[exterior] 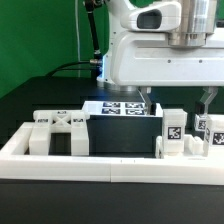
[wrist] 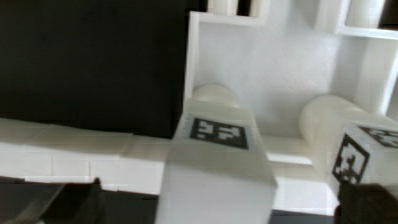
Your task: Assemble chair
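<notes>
We saw the gripper (exterior: 178, 100) with its fingers spread wide, gripping nothing, above the chair posts (exterior: 172, 131) by the table's (exterior: 30, 105) front edge, toward the exterior view's right, behind the border rail (exterior: 110, 162). Only the wrist view showed 3 tags (wrist: 221, 131) close; only the exterior view showed the marker board (exterior: 120, 107).
</notes>
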Controlling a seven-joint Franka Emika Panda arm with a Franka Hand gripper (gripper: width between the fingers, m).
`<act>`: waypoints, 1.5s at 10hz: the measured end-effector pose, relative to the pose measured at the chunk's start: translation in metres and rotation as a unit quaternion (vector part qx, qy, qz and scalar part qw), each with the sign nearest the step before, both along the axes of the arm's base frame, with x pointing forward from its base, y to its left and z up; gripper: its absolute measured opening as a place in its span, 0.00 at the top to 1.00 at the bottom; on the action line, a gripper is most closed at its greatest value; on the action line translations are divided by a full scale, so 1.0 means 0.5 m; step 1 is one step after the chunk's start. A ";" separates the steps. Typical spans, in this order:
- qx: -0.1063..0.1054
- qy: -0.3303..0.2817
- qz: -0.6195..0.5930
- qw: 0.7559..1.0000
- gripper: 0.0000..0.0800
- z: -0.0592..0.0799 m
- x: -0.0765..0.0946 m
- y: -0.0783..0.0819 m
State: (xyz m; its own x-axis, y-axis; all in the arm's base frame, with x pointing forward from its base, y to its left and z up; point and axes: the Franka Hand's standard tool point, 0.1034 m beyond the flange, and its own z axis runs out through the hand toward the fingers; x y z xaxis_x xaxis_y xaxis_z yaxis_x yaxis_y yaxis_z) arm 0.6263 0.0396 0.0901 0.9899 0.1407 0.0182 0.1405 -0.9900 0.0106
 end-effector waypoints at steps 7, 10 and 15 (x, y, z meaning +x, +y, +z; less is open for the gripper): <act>0.000 -0.003 -0.012 1.000 0.53 -0.004 0.002 -0.001; 0.002 -0.004 -0.073 0.997 0.64 -0.005 0.002 0.000; 0.011 -0.003 -0.287 0.958 0.64 -0.007 0.000 0.003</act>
State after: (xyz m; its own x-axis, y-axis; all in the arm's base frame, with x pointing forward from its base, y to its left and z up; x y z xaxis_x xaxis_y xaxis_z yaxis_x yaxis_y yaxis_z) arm 0.6265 0.0409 0.0867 0.9036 -0.4280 0.0204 -0.4278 -0.9038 -0.0127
